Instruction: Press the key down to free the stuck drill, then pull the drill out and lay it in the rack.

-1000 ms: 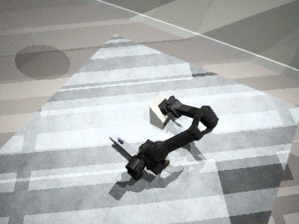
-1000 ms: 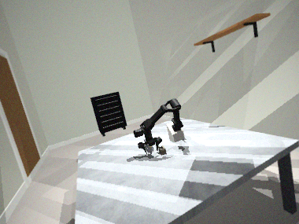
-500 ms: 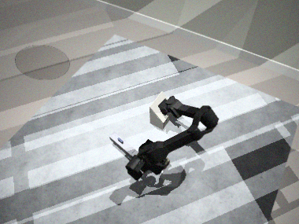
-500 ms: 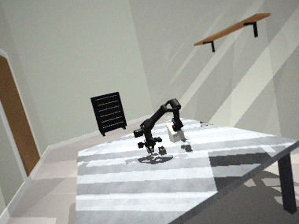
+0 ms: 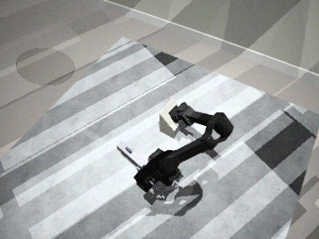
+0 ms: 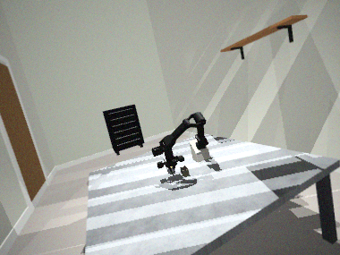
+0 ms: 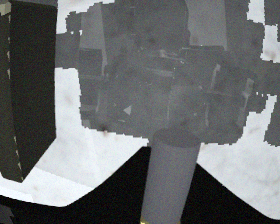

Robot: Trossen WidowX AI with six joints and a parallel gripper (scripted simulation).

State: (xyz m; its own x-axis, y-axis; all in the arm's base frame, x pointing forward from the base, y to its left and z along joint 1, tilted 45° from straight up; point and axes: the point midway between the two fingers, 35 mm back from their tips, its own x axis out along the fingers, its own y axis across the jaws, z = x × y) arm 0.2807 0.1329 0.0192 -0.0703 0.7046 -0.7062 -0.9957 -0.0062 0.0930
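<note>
In the wrist view my gripper (image 7: 160,156) is shut on the drill (image 7: 168,185), a grey cylinder with a yellow band at its near end. The black fingers close round it from both sides, and it hangs over the shaded table top. In the top view the gripper (image 5: 146,180) is low over the table at the end of the bent black arm; the drill is hidden there. A pale flat plate (image 5: 124,148) with a small blue key (image 5: 128,150) on it lies just left of the gripper. In the exterior view the gripper (image 6: 171,165) points down at the table.
A dark upright block (image 7: 25,91) stands at the left of the wrist view. A white wedge-shaped block (image 5: 169,120) (image 6: 196,148) stands by the arm's base. A small object (image 6: 184,171) lies right of the gripper. The table's edges are far off.
</note>
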